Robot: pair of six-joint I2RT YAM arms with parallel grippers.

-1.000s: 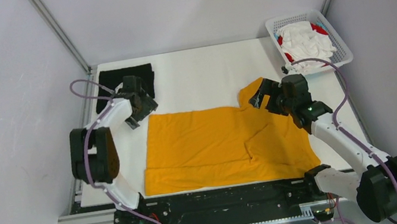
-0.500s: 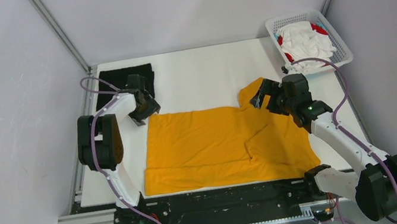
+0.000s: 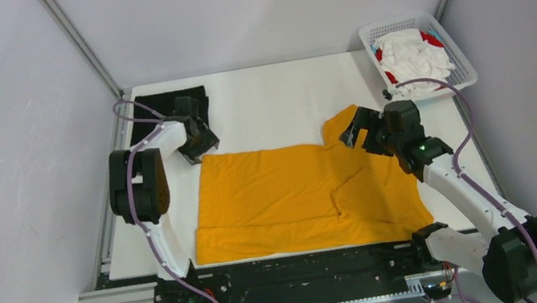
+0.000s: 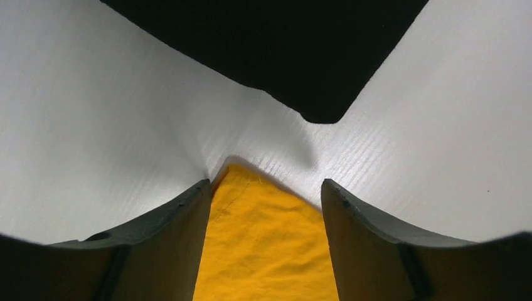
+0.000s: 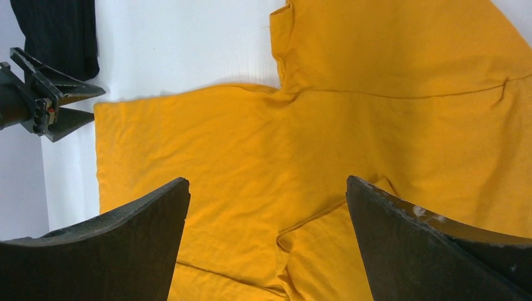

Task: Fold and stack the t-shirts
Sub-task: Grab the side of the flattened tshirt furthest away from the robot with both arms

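Top external: shows an orange shirt [image 3: 297, 196] spread flat over the near middle of the white table [image 3: 272, 94], with one sleeve poking toward the far right and a flap of cloth doubled over its right half. Shows also a black shirt [image 3: 161, 107], folded, at the far left corner, well apart from a white mesh basket [image 3: 467, 71] at the far right corner. Inside the basket, crumpled white shirts [image 3: 412, 51] with scraps of red cloth [image 3: 434, 38] at the edges. Places the left gripper [image 3: 202, 146] low at the far left corner of the orange shirt, between it and the black shirt. Left wrist: jaws parted, one on either side of that corner, the tip of the cloth lying in the gap and not pinched; possibly pressing on the table, though hard to tell from so close. A corner of the black shirt just beyond. Places the right gripper [image 3: 352, 134] over the raised sleeve at the far right of the orange shirt. Right wrist: jaws spread wide, holding nothing, looking down over the orange cloth, with the left gripper visible at the far edge of the shirt.
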